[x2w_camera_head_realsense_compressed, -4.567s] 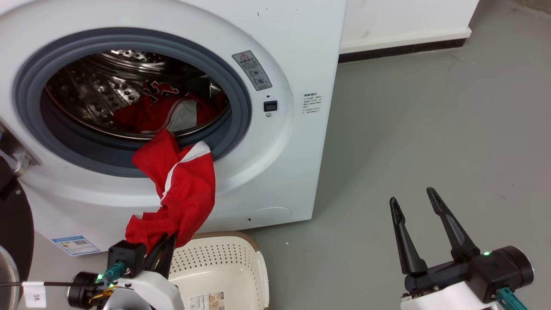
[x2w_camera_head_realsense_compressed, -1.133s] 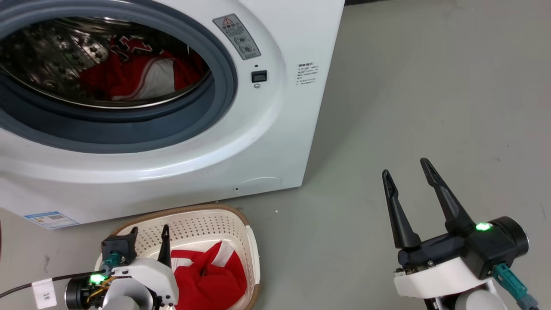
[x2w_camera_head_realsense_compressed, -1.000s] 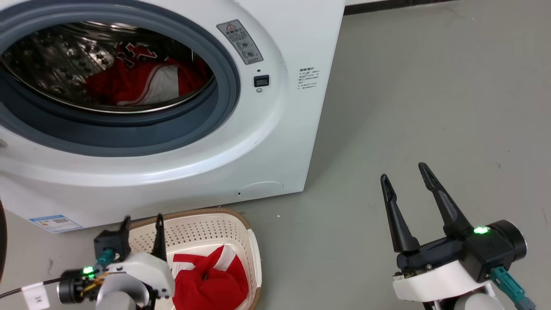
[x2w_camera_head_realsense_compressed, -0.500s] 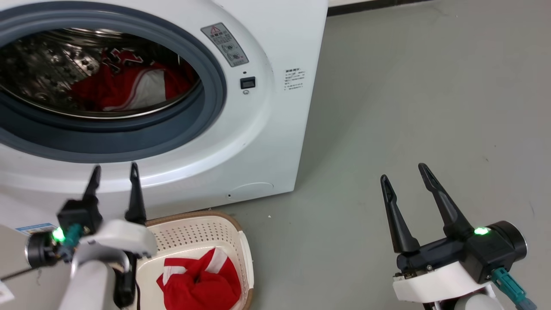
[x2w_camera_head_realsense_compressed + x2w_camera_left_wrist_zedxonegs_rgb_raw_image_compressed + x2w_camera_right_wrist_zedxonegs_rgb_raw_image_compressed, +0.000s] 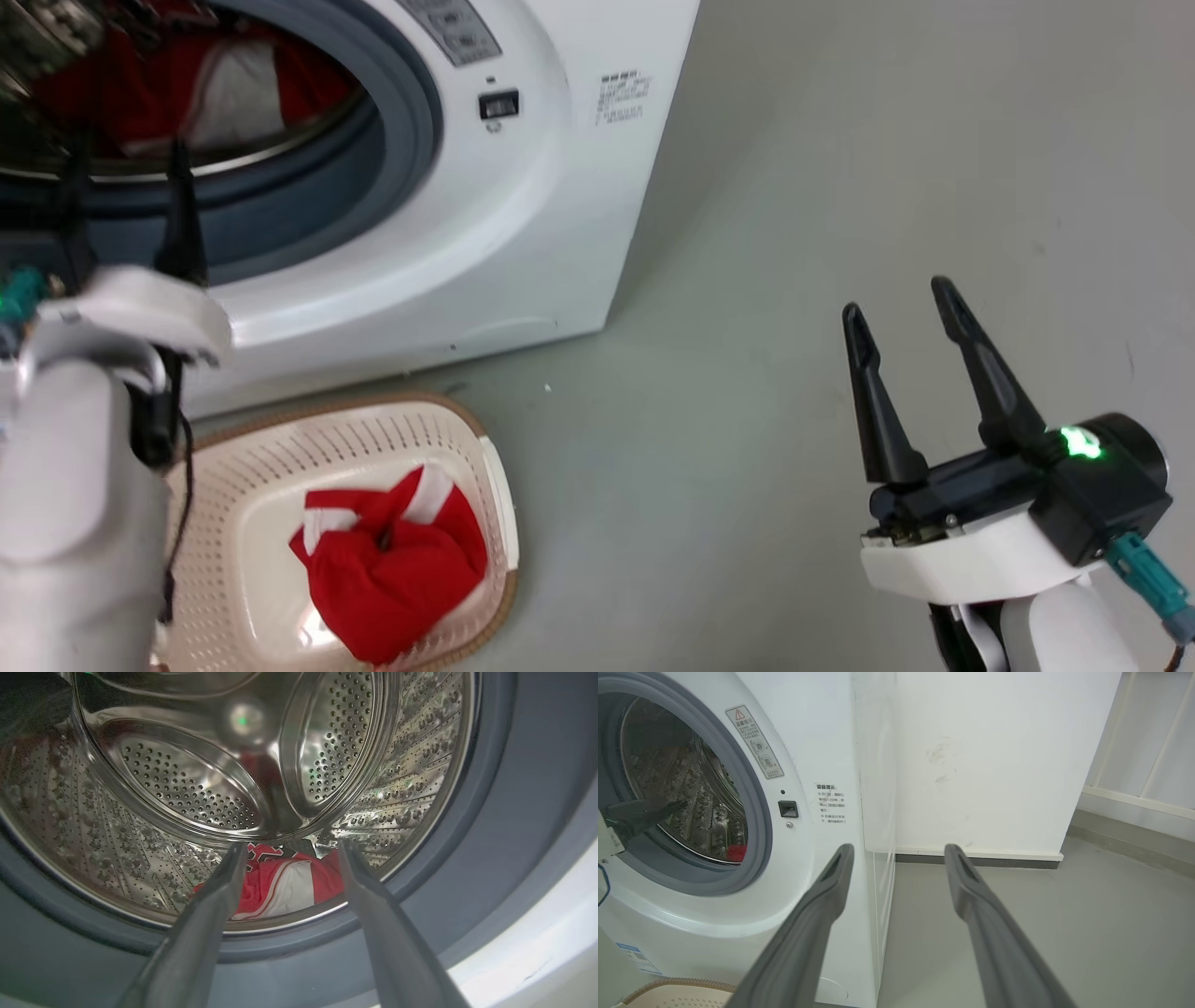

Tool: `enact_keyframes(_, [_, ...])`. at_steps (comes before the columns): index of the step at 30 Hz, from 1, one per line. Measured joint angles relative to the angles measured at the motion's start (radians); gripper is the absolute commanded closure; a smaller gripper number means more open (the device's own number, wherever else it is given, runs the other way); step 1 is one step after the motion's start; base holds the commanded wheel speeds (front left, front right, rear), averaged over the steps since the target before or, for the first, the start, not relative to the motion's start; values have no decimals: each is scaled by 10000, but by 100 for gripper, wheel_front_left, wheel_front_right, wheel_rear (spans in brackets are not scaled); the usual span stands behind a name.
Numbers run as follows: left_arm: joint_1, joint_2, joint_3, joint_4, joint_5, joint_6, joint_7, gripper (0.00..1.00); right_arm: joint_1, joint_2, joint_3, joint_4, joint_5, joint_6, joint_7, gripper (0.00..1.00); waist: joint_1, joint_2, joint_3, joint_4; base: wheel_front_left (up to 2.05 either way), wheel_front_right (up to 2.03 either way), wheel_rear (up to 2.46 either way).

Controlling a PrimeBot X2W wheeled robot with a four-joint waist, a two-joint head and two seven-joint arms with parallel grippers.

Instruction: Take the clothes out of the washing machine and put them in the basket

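Lifting clear of the basket [image 5: 392, 439], we aim our left gripper [image 5: 292, 851], jaws apart, at the jersey [image 5: 280, 891] in the washing machine [image 5: 523, 233]; right gripper [image 5: 896, 301] waits open

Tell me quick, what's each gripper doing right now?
Left gripper: open, empty, pointing into the washing machine.
Right gripper: open, empty.
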Motion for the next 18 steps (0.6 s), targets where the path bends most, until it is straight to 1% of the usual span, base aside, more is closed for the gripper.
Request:
enact_keyframes(10, [-3077, 844, -456, 1499, 374, -311, 905, 0, -862, 0, 113, -318, 535, 0, 0, 0, 1, 0, 1751, -364, 0, 0, 0])
enact_keyframes(18, [-5246, 1315, -740, 2462, 587, -420, 1699, 0, -1306, -2, -31, -589, 851, 0, 0, 0, 2, 0, 2992, -770, 0, 0, 0])
